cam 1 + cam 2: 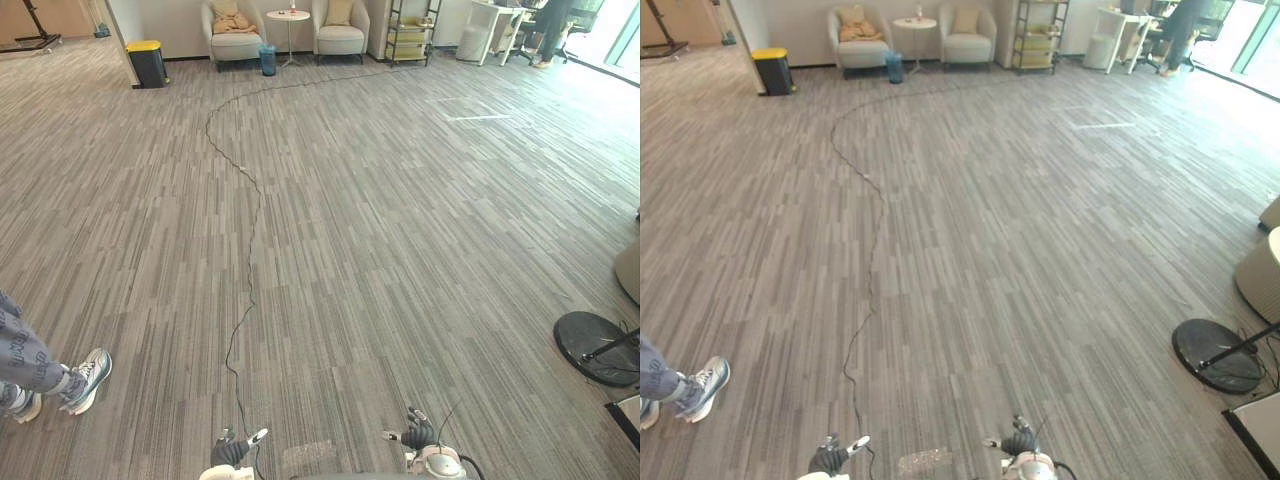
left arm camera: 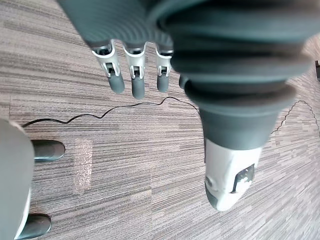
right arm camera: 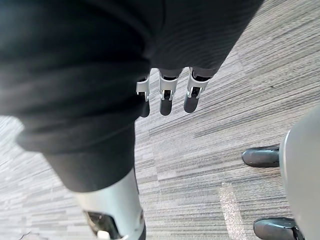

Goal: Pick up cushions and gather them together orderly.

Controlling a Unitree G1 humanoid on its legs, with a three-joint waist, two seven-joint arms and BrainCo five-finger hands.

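Grey carpet [image 1: 400, 250], cushions [image 1: 339, 11] on far armchairs [image 1: 340, 41]

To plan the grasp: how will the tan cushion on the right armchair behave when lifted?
The cushion looks plump and soft, so it will probably squash and sag, not stay stiff. It leans upright against the back of the armchair, so a push may topple it. It is likely light for its size.

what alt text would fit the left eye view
Grey carpet runs to two far armchairs holding tan cushions, a round table between them. The left hand and right hand hang open and empty at the near edge. A person's shoes stand at the left.
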